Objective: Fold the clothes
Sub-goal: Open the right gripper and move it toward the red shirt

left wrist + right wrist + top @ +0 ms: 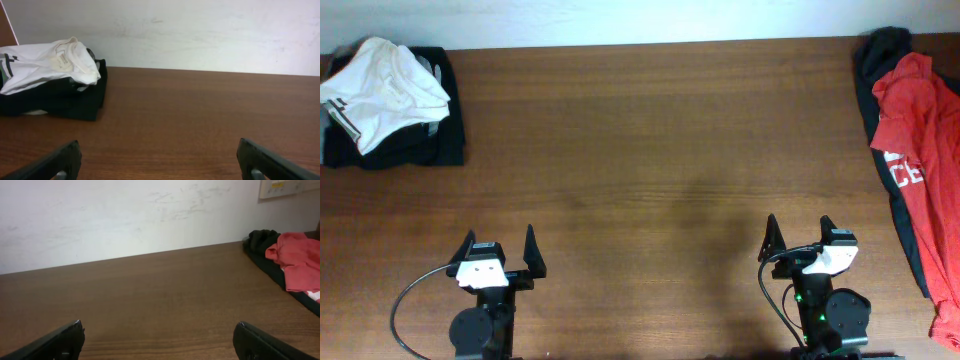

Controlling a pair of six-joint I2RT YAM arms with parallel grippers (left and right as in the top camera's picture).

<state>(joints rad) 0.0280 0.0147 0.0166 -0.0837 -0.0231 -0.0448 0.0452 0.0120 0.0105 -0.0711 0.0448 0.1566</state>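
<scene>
Red-orange T-shirt (pixel 918 150) crumpled at worktop (pixel 650 150) right edge | long axis far-to-near, collar seemingly far | left pincer (pixel 501 245) spread | right pincer (pixel 798 235) spread

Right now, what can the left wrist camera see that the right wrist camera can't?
Only the left wrist view shows the white garment lying on a black clothes pile. Only the right wrist view shows the red-orange T-shirt on a dark garment, plus a wall plate. Both show the brown table, the white wall, and their own gripper open: the left gripper and the right gripper.
</scene>
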